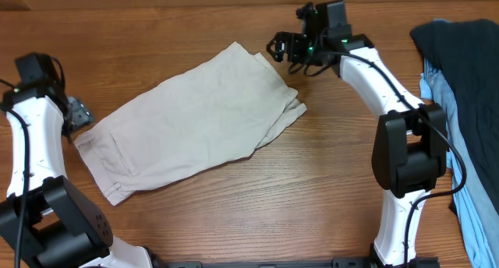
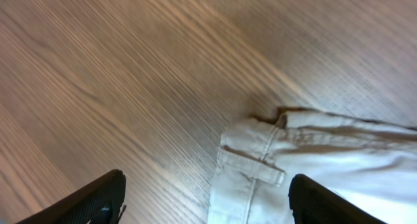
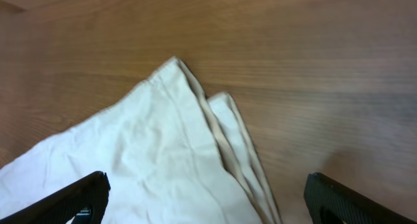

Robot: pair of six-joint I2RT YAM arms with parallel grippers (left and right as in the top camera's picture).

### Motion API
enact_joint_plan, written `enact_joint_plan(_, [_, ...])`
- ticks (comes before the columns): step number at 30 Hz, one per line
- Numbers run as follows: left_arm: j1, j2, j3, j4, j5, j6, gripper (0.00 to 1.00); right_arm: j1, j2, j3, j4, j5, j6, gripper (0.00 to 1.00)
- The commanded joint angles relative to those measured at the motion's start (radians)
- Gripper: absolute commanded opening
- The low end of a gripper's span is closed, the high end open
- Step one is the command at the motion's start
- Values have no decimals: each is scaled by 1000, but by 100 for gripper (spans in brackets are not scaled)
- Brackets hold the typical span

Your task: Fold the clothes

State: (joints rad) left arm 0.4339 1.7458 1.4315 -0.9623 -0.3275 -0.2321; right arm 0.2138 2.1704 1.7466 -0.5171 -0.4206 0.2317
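The pale beige shorts (image 1: 191, 124) lie flat and folded lengthwise on the wooden table, slanting from lower left to upper right. My left gripper (image 1: 78, 112) is open and empty at the waistband end; the left wrist view shows the waistband corner and belt loop (image 2: 260, 168) between its fingers (image 2: 208, 204). My right gripper (image 1: 284, 48) is open and empty just past the leg hems at the upper right; the right wrist view shows the layered hem corner (image 3: 195, 120) between its fingers (image 3: 205, 201).
A dark navy garment (image 1: 468, 73) and a light blue garment (image 1: 475, 213) are piled at the table's right edge, beside the right arm's base (image 1: 409, 155). Bare wood surrounds the shorts.
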Motion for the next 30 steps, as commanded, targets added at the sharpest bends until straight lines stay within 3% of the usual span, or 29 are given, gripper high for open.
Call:
enact_joint_plan(1, [4, -25, 184, -103, 164, 64, 80, -22, -86, 24, -75, -66, 4, 100])
enact_joint_plan(6, [4, -23, 202, -278, 528, 80, 80, 32, -100, 22, -332, -157, -5, 88])
enact_joint_plan(8, [1, -23, 183, -310, 605, 108, 70, 68, -100, 22, -368, -150, -23, 60])
enact_joint_plan(10, [-16, -23, 160, -338, 657, 132, 60, 96, -95, 20, -366, -93, -22, 25])
enact_joint_plan(14, [-89, -23, 146, -372, 669, 171, 56, 124, -26, 6, -312, 11, -19, 17])
enact_joint_plan(16, [-156, -23, 146, -373, 667, 170, 57, 124, 44, 5, -319, 50, 11, 4])
enact_joint_plan(17, [-179, -23, 146, -374, 664, 169, 57, 115, 64, 5, -349, 57, 32, 4])
enact_joint_plan(20, [-249, -23, 146, -369, 600, 169, 59, 92, 53, 9, -401, 40, -42, 30])
enact_joint_plan(24, [-303, -23, 146, -298, 494, 164, 66, 52, -45, 12, -455, 34, -95, 41])
enact_joint_plan(27, [-304, -23, 146, -261, 496, 145, 68, 18, -82, 14, -520, 20, -50, 64])
enact_joint_plan(30, [-304, -23, 146, -238, 495, 145, 69, 5, -81, -17, -550, -18, -36, 66])
